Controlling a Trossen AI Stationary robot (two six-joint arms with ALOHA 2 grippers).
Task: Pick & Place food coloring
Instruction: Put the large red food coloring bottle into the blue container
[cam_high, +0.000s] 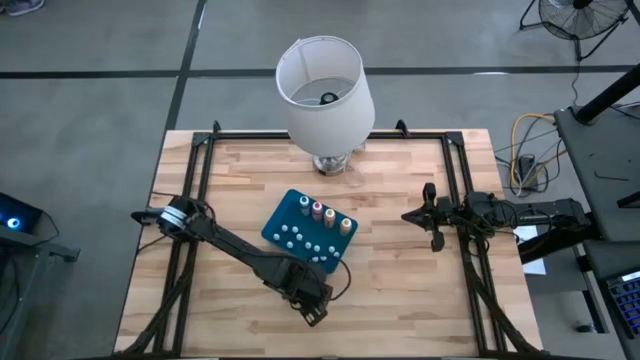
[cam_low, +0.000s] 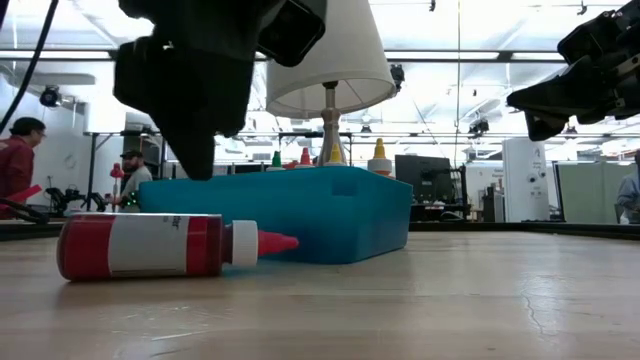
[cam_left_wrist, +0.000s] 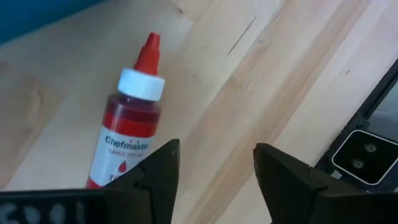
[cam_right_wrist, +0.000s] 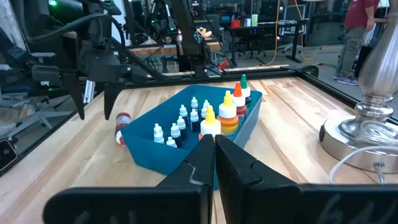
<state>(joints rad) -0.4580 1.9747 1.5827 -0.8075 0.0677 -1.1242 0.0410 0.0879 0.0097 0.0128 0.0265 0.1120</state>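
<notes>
A red food coloring bottle (cam_left_wrist: 127, 130) lies on its side on the wooden table, near the front edge, with its red tip (cam_low: 278, 241) toward the blue tray (cam_low: 340, 215). My left gripper (cam_left_wrist: 216, 155) hangs open just above the bottle's label end and touches nothing; in the low view (cam_low: 195, 165) a gap shows between it and the bottle. In the high view the gripper (cam_high: 316, 314) hides the bottle. Green, red, yellow and orange bottles (cam_right_wrist: 235, 102) stand in the tray. My right gripper (cam_right_wrist: 214, 146) waits shut at the table's right side (cam_high: 410, 215).
The blue tray (cam_high: 283, 212) sits mid-table and also holds several small white-capped bottles (cam_high: 305, 243). A white-shaded lamp (cam_high: 325, 90) stands at the far edge on a metal base (cam_right_wrist: 364, 134). People stand in the room beyond the table.
</notes>
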